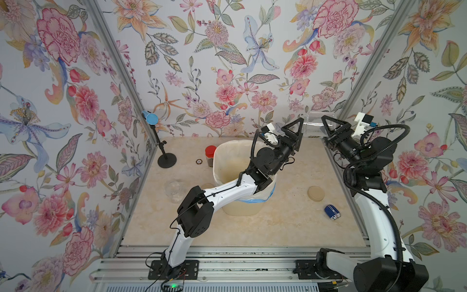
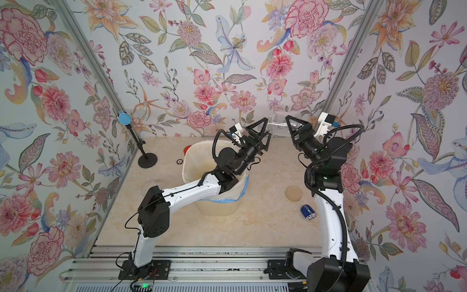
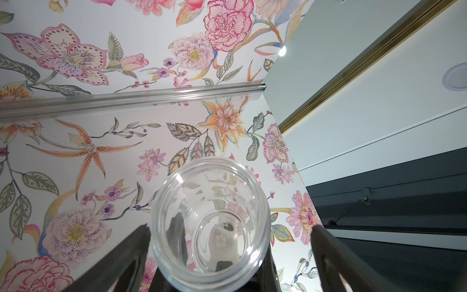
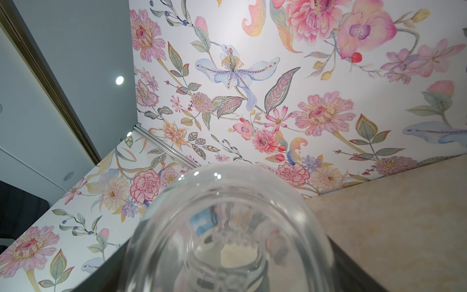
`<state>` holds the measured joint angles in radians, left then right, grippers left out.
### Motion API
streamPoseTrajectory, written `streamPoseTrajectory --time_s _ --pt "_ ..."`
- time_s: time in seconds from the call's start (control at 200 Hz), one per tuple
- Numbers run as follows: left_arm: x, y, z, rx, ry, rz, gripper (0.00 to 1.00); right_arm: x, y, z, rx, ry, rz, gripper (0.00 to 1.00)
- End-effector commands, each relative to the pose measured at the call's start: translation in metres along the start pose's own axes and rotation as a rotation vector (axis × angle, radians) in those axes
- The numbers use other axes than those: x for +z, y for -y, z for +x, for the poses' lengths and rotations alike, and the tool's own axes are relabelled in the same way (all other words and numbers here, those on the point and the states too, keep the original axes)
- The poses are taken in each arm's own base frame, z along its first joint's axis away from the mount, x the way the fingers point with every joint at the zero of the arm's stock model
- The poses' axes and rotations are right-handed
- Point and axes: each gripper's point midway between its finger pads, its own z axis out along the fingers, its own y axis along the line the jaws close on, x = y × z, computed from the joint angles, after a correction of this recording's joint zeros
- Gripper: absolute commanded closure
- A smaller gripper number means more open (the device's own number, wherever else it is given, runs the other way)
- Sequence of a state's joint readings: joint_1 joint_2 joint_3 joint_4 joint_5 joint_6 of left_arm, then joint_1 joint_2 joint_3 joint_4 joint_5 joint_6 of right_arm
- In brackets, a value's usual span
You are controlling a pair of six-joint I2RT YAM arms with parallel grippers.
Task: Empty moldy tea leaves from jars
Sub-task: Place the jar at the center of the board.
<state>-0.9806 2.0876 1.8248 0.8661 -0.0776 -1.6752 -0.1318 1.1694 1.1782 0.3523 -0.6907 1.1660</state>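
My right gripper [image 1: 323, 126] [image 4: 227, 255] is shut on a clear, lidless jar [image 1: 312, 123] [image 2: 277, 124] held on its side in the air near the back wall. The jar's mouth [image 3: 209, 215] faces my left gripper [image 1: 301, 133] [image 3: 230, 242], which is open with its fingertips at the rim. I see no tea leaves inside this jar. A red-capped jar [image 1: 210, 154] with dark tea leaves stands behind the bin. Another clear jar [image 1: 175, 190] stands lidless and looks empty at the table's left.
The cream ribbed bin [image 1: 228, 161] with a white liner stands mid-table under my left arm. A beige lid [image 1: 316, 193] and a small blue object [image 1: 332, 212] lie at the right. A black stand [image 1: 166, 160] with a blue cup [image 1: 150, 118] is at the back left.
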Motion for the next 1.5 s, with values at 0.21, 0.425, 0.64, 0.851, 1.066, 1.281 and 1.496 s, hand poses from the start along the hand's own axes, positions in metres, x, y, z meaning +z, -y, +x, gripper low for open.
streamPoseTrajectory --time_s 0.21,0.425,0.64,0.851,1.066,1.281,1.496 --pt "0.008 0.006 0.016 0.046 -0.042 -0.042 0.00 -0.001 -0.041 0.003 -0.059 0.035 -0.129 0.41" --pt "0.017 0.009 0.013 0.048 -0.015 -0.028 0.00 0.002 -0.044 0.013 -0.056 0.034 -0.151 0.41" --pt "0.028 0.020 0.011 0.080 0.006 -0.011 0.01 -0.004 -0.052 0.017 -0.063 0.040 -0.171 0.41" --pt "0.028 0.019 0.011 0.092 0.002 -0.022 0.08 -0.009 -0.055 0.023 -0.065 0.039 -0.177 0.40" --pt "0.026 0.027 0.013 0.104 -0.009 -0.005 0.39 -0.005 -0.055 0.027 -0.062 0.038 -0.178 0.39" --pt "0.020 0.036 0.000 0.147 0.017 -0.015 0.66 -0.003 -0.056 0.029 -0.072 0.030 -0.167 0.30" --pt "0.017 0.041 -0.017 0.227 0.021 -0.056 0.71 0.000 -0.055 0.033 -0.095 -0.018 -0.109 0.00"
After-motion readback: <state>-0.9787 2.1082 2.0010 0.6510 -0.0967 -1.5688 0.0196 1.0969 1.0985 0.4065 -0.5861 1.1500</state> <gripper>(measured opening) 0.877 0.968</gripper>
